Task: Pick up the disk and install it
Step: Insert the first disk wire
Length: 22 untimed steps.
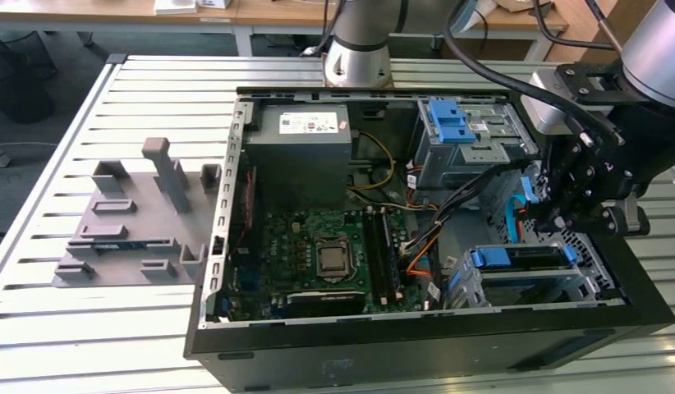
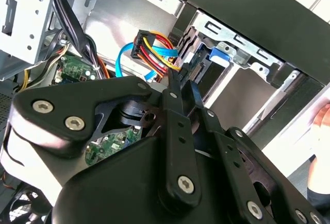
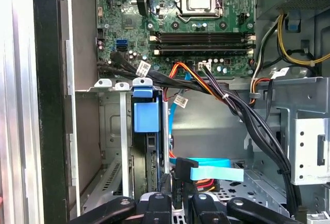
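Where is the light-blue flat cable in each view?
Exterior view: light-blue cable, near the case wall on the exterior view's right.
Second wrist view: curving beside the red-yellow wires.
First wrist view: lying flat beside the black cables.
Shared landmark: the drive cage's blue tab.

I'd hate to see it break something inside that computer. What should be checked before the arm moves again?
1. Computer case side open, inside reachable: ok.
2. Disk in its blue carrier sits in the bay nearest the hand: ok. Fully seated: cannot tell.
3. Hand holding anything: cannot tell.
4. Blue flat cable clear of the hand: not ok, it lies right beside it.
5. Grey fixture block standing apart from the case: ok.
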Tool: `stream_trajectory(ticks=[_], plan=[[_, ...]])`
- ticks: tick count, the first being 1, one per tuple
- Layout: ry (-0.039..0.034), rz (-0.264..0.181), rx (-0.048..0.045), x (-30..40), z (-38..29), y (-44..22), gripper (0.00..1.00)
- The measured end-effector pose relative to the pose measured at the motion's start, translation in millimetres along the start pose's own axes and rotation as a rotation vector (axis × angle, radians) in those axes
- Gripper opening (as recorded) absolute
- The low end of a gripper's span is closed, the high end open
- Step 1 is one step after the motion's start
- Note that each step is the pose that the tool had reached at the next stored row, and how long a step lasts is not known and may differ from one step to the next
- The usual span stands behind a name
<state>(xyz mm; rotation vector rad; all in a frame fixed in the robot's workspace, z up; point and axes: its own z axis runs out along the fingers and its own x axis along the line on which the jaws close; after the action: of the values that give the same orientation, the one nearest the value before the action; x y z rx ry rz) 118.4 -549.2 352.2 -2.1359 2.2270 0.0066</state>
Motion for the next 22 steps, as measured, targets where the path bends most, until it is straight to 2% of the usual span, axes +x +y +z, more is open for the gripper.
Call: stream_trajectory(ticks=[5,6,7,14,18,22], plan=[[0.0003,0.001,0.0,0.1,1.1,0.0,0.24],[0.0004,0.001,0.0,0.1,1.2,0.0,0.22],[0.0008,0.001,0.0001,0.1,1.3,0.0,0.16],[0.0042,0.006,-0.0033,0.2,1.6,-0.7,0.16],[0.005,0.014,-0.0039,2.8,2.7,-0.8,0.16],[0.0061,0.041,-0.0031,3.9,4.7,-0.8,0.16]])
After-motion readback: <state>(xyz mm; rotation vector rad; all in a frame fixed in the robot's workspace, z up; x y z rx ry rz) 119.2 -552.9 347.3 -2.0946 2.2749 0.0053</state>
